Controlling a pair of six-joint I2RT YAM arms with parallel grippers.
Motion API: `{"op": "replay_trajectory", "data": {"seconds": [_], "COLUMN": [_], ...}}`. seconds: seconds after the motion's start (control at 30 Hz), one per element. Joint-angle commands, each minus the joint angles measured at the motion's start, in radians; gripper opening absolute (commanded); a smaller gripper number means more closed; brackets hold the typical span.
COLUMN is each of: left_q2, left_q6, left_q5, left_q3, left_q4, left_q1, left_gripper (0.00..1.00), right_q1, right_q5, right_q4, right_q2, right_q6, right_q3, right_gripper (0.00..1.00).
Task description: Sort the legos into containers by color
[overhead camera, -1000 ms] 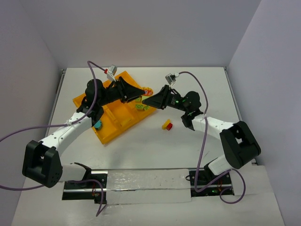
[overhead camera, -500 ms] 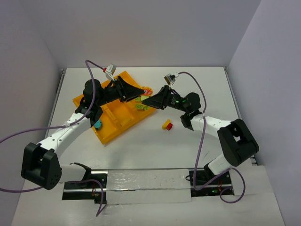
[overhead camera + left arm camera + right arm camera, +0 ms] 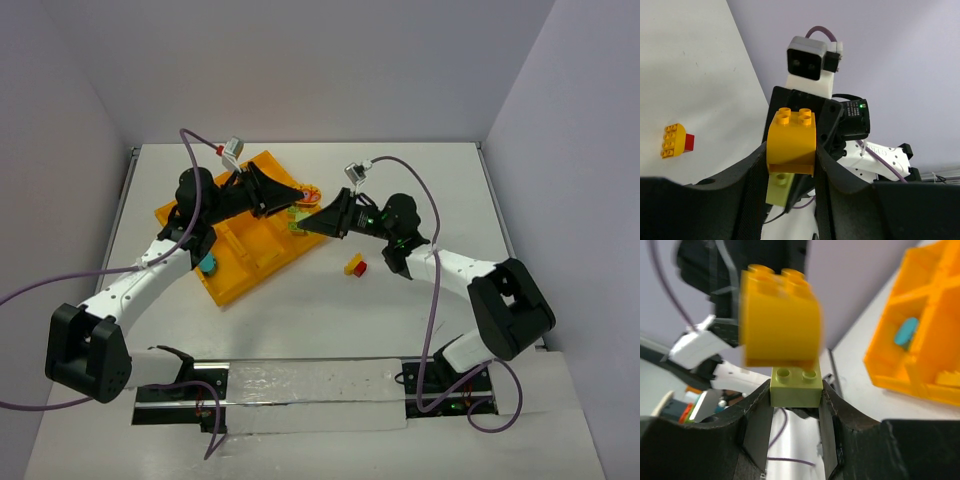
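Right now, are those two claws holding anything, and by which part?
Yes: the left gripper pinches the yellow brick by its sides, the right gripper the light green brick now apart from it.

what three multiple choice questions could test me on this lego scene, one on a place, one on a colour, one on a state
1. Where does the yellow-and-red clump lie? A) on the table beside the tray B) inside the tray C) in a pincer
2. What colour is the brick held by the right pincer? A) red B) teal C) light green
3. How is the left pincer? A) open, empty B) shut on the yellow brick C) out of view
Answers: A, it rests on bare tabletop; C, the green brick sits between its fingers; B, its fingers clamp that brick's sides.
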Motion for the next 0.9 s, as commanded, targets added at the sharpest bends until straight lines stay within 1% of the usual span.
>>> {"op": "replay_trajectory", "data": {"seconds": [0.0,0.17,0.23,0.27,0.3,0.33,0.4,0.47,0.53,0.57,0.63,0.8,0.87], "left_q2": [-0.023,-0.024,-0.037,-0.046,-0.056,-0.070,-0.081,-0.080,-0.083,-0.091,-0.109,-0.161,-0.161], "left_q6": [0.008,0.026,0.059,0.072,0.113,0.172,0.254,0.338,0.389,0.402,0.416,0.440,0.454], "left_q5": [0.003,-0.009,-0.033,-0.047,-0.068,-0.128,-0.243,-0.440,-0.526,-0.564,-0.610,-0.649,-0.680], "left_q3": [0.033,0.060,0.077,0.092,0.107,0.142,0.229,0.310,0.339,0.343,0.337,0.286,0.272], "left_q4": [0.019,-0.024,-0.067,-0.092,-0.165,-0.222,-0.430,-0.635,-0.728,-0.780,-0.814,-0.858,-0.887], "left_q1": [0.005,0.018,0.041,0.056,0.070,0.088,0.101,0.103,0.103,0.104,0.104,0.104,0.104], "left_gripper": [0.00,0.00,0.00,0.00,0.00,0.00,0.00,0.00,0.00,0.00,0.00,0.00,0.00], "right_q1": [0.018,0.022,0.022,0.023,0.022,0.022,0.023,0.026,0.025,0.025,0.025,0.037,0.045], "right_q5": [0.052,0.073,0.103,0.125,0.183,0.256,0.341,0.439,0.491,0.528,0.545,0.566,0.566], "right_q4": [-0.227,-0.265,-0.340,-0.381,-0.475,-0.574,-0.681,-0.796,-0.885,-0.916,-0.950,-1.006,-1.021], "right_q2": [-0.051,-0.054,-0.071,-0.081,-0.091,-0.103,-0.110,-0.098,-0.069,-0.044,0.014,0.160,0.214], "right_q6": [-0.179,-0.207,-0.239,-0.280,-0.310,-0.353,-0.417,-0.465,-0.486,-0.497,-0.510,-0.524,-0.529], "right_q3": [0.035,0.018,0.016,0.019,0.025,0.043,0.089,0.147,0.196,0.251,0.301,0.439,0.489], "right_gripper": [0.00,0.00,0.00,0.00,0.00,0.00,0.00,0.00,0.00,0.00,0.00,0.00,0.03]}}
